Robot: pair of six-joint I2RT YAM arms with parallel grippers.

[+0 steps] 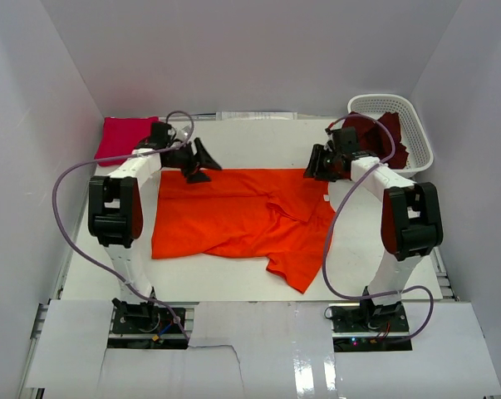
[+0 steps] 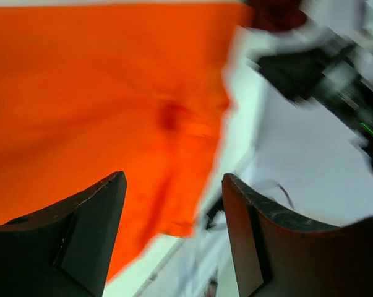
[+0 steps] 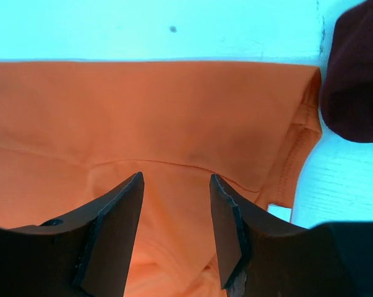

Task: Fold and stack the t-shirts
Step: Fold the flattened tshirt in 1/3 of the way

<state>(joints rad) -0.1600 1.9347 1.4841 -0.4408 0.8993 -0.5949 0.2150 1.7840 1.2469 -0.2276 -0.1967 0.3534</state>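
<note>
While left tool (image 2: 174,185), right tool (image 3: 175,180) gape, orange t-shirt (image 1: 233,218) spans left-right.

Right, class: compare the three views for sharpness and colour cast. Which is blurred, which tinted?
Left wrist: motion-blurred, the orange t-shirt smeared. Right wrist: sharp, its seams crisp, but the table tinted cyan. Top external: sharp, evenly lit, glare on the glossy front panel.

The orange t-shirt (image 1: 233,220) at mid-frame is soft, matt cloth, creased, with a stitched hem. The magenta t-shirt (image 1: 117,137), upper left, and the maroon t-shirt (image 1: 385,137), upper right, look equally matt. The basket (image 1: 418,137) is white lattice plastic. The table (image 1: 258,133) is smooth and white. The right gripper (image 3: 175,178) has matt black fingers (image 3: 115,229), scuffed along their edges.
</note>
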